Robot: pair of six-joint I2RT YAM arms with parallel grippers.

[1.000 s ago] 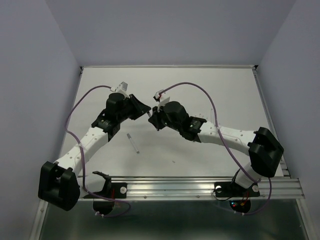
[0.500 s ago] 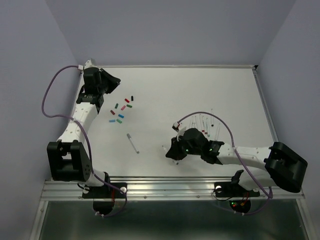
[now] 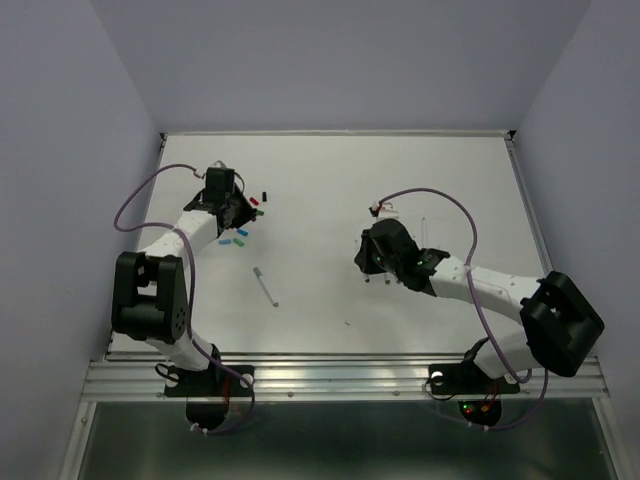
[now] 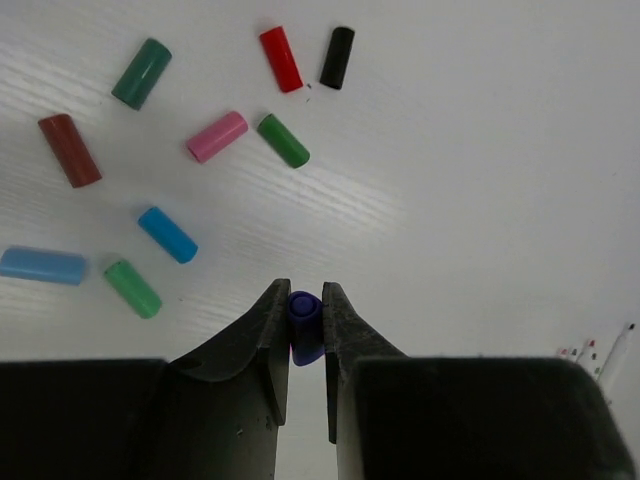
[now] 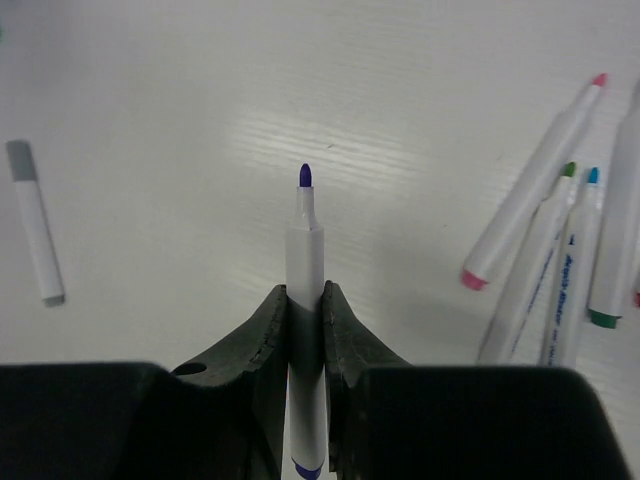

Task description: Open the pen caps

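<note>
Now, my left end effector [image 4: 303, 300] is pinched on the purple cap [image 4: 305, 322], near the pink cap [image 4: 216, 136]. I should drop low over the desk [image 4: 480, 150] before releasing, or it rolls. My right end effector [image 5: 305, 300] clamps the bare pen [image 5: 305, 235], well apart.

Soft, even light falls from above. In the top view the counter [image 3: 330, 180] is bright white, and the arms give only faint, short shadows. In both wrist views a pale glare with fine streaks lies on the middle of the counter. The pen caps [image 4: 215, 137] and the pens [image 5: 530, 190] are sharp there. The left fingers [image 4: 255, 340] and right fingers [image 5: 258, 340] are very dark, with little detail.
</note>
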